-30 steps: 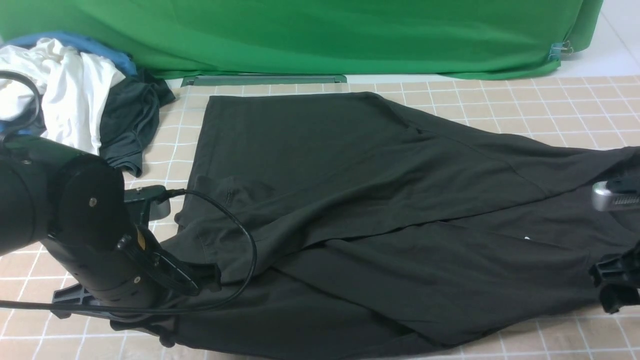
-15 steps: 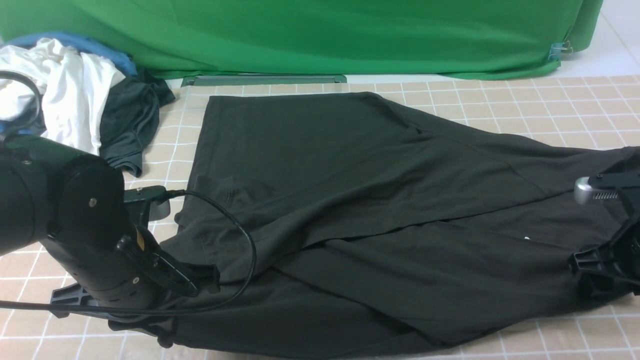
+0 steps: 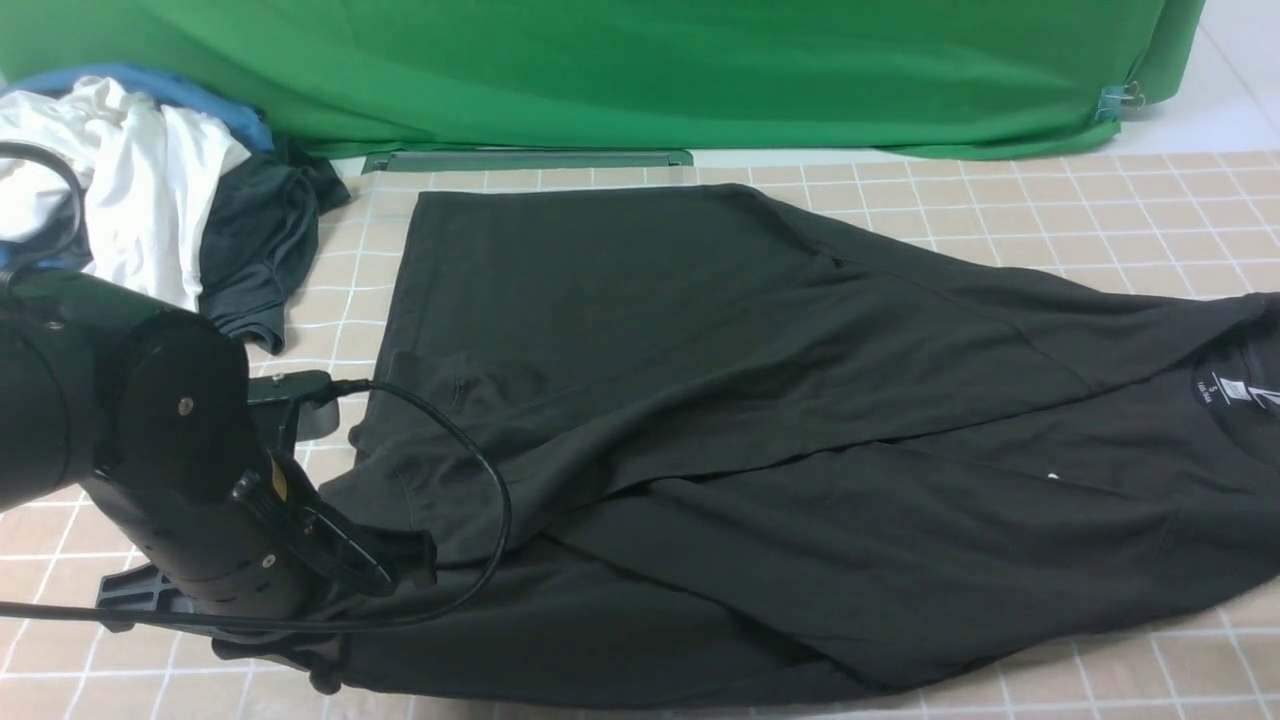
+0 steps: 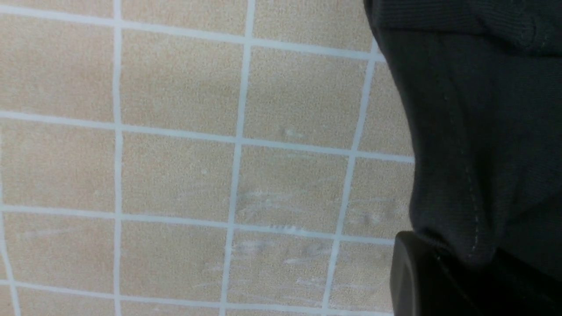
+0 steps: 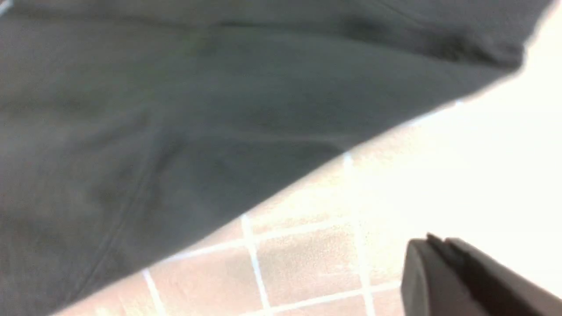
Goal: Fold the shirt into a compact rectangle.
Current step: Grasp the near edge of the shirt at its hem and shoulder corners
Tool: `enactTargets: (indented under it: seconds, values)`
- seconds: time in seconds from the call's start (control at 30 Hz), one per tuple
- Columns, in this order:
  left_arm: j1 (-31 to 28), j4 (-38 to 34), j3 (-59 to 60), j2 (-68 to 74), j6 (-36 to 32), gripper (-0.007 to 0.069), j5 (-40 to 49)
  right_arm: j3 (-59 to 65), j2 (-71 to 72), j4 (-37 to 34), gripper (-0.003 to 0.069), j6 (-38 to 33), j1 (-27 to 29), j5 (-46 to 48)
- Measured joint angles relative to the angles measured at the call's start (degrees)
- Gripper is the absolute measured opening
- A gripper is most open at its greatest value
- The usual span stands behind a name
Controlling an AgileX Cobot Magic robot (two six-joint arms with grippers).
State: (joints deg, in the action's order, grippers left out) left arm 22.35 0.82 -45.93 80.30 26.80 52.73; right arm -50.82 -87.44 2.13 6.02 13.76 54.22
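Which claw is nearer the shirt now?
Left. The left claw is clamped on the edge of the shirt; the right claw is shut, clear of it, over tiles.

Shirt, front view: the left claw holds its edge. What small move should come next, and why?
Probably raise the left claw slightly and draw the gripped hem away from the collar label: the shirt lies long across the table, only narrowed, and the right claw is shut on nothing, off the cloth.

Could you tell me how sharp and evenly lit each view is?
Front view: evenly lit and sharp, the shirt showing little detail; left wrist view: crisp, fabric weave and tile lines clear; right wrist view: blurred throughout, with the tiled surface partly washed out white.
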Motion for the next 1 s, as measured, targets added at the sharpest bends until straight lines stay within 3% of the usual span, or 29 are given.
enactTargets:
  seconds: [0.13, 0.2, 0.33, 0.4, 0.47, 0.7, 0.83, 1.0]
  values:
    - [0.0, 0.3, 0.0, 0.0, 0.0, 0.003, 0.0, 3.1, 0.0, -10.2, 0.0051, -5.1, 5.5, -3.3]
    - [0.0, 1.0, 0.0, 0.0, 0.0, 0.003, 0.0, 3.8, -0.2, -12.5, 0.0124, -6.0, 5.8, -5.3]
    - [0.0, 2.2, 0.0, 0.0, -0.1, 0.003, 0.0, 3.9, -1.2, -14.3, 0.0372, -5.2, 4.8, -8.9]
    - [0.0, 2.4, -0.1, 0.0, -0.1, 0.003, 0.0, 3.9, -1.8, -14.5, 0.0451, -4.4, 3.7, -10.8]
    - [0.0, 2.5, -0.1, 0.0, -0.1, 0.003, 0.0, 3.9, -2.4, -14.7, 0.0463, -3.0, 2.6, -12.5]
    - [0.0, 2.7, -0.1, 0.0, -0.1, 0.003, 0.0, 3.9, -6.4, -15.1, 0.0358, 1.1, -2.0, -15.8]
    - [0.0, 2.7, -0.1, 0.0, -0.1, 0.003, 0.0, 3.9, -7.5, -13.0, 0.0361, 2.1, -2.8, -15.1]
    - [0.0, 2.7, -0.1, 0.0, -0.1, 0.003, 0.0, 3.1, -6.7, -5.4, 0.0407, 4.0, -1.4, -9.0]
